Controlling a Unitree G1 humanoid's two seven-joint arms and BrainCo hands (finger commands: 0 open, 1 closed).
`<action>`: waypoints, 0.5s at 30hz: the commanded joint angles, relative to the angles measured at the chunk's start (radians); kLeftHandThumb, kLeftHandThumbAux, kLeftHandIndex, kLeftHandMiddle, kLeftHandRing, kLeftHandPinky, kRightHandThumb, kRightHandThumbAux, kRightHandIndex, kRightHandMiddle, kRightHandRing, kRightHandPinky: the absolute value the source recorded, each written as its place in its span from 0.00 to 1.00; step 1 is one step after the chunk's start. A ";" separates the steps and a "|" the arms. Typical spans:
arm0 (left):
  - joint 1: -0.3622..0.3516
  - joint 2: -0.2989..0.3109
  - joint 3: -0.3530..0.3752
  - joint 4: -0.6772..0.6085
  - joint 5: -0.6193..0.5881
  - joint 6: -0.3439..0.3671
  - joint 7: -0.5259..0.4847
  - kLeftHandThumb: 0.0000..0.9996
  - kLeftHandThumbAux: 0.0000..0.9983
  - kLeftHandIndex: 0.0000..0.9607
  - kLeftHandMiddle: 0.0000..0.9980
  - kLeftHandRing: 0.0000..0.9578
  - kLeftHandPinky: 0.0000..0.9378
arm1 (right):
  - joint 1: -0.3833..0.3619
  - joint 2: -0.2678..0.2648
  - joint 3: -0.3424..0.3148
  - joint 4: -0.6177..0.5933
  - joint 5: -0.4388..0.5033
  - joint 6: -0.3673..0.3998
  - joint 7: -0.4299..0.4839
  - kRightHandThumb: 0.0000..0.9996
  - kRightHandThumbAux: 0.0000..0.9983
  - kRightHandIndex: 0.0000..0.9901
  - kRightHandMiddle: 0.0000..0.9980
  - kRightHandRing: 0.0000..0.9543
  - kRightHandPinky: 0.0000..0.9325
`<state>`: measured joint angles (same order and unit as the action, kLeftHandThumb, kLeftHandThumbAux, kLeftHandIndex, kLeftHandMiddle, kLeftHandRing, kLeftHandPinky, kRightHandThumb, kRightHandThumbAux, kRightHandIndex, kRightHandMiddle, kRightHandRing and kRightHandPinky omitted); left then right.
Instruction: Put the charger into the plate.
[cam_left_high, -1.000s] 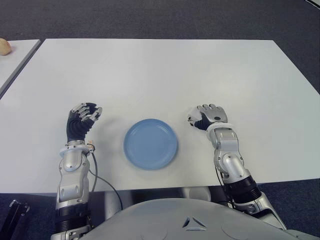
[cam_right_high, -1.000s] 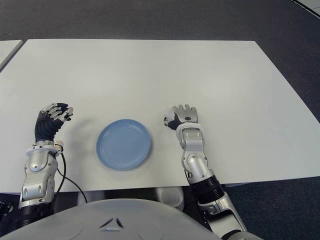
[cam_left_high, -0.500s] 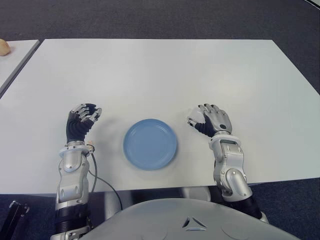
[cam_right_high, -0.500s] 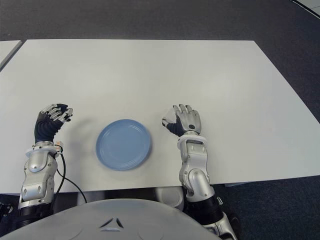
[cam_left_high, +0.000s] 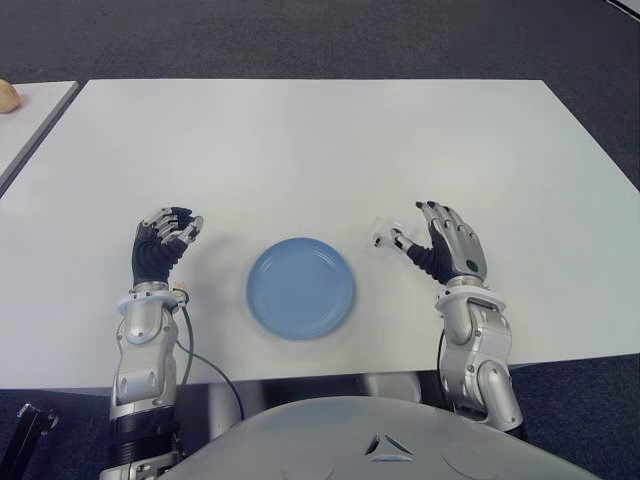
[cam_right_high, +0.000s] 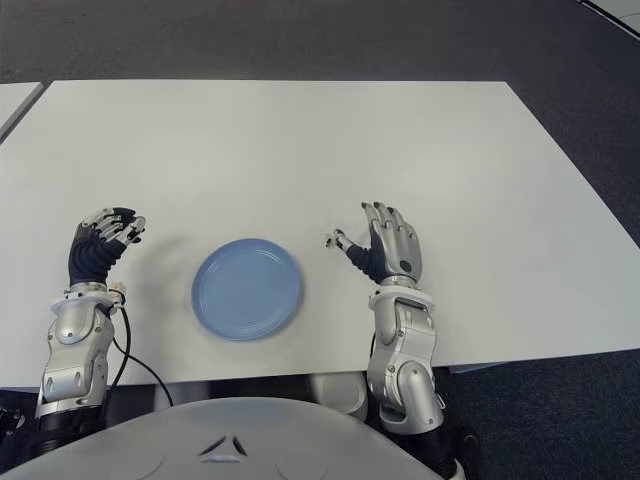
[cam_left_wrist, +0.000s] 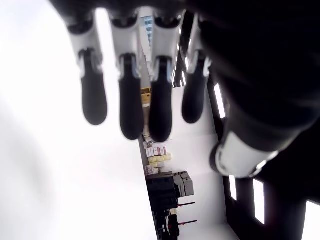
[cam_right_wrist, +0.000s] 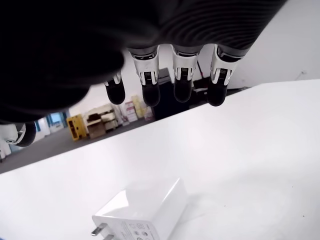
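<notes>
With the right hand (cam_left_high: 448, 243) spread and empty just beside the white charger (cam_right_wrist: 141, 210), which lies flat on the table (cam_left_high: 320, 150) right of the blue plate (cam_left_high: 301, 287), pinch across its narrow sides; its fine print is unreadable; left hand (cam_left_high: 163, 240) idles, loosely curled, empty.

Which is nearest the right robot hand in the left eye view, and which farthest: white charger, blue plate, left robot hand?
1. White rectangular charger, on the white table just left of the right robot hand.
2. Round blue plate, farther left, centre.
3. Left robot hand, beyond the plate's left side.
</notes>
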<state>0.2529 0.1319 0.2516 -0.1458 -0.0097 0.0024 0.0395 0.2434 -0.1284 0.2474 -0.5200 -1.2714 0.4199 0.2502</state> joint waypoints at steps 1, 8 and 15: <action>-0.002 0.008 -0.003 0.025 -0.006 -0.011 -0.019 0.71 0.72 0.44 0.49 0.51 0.51 | 0.017 0.005 -0.019 -0.017 0.030 0.002 -0.003 0.63 0.20 0.00 0.00 0.00 0.00; 0.002 0.009 -0.003 0.023 -0.002 -0.017 -0.019 0.71 0.72 0.44 0.49 0.51 0.51 | 0.010 0.014 -0.063 -0.028 0.091 0.010 -0.008 0.67 0.22 0.00 0.00 0.00 0.00; 0.005 0.013 -0.005 0.016 0.006 -0.008 -0.017 0.71 0.72 0.44 0.50 0.52 0.52 | -0.006 0.016 -0.093 -0.008 0.115 0.021 -0.014 0.72 0.22 0.00 0.00 0.00 0.00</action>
<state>0.2536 0.1396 0.2520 -0.1362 -0.0073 -0.0068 0.0323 0.2431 -0.1187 0.1659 -0.5442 -1.1762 0.4271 0.2393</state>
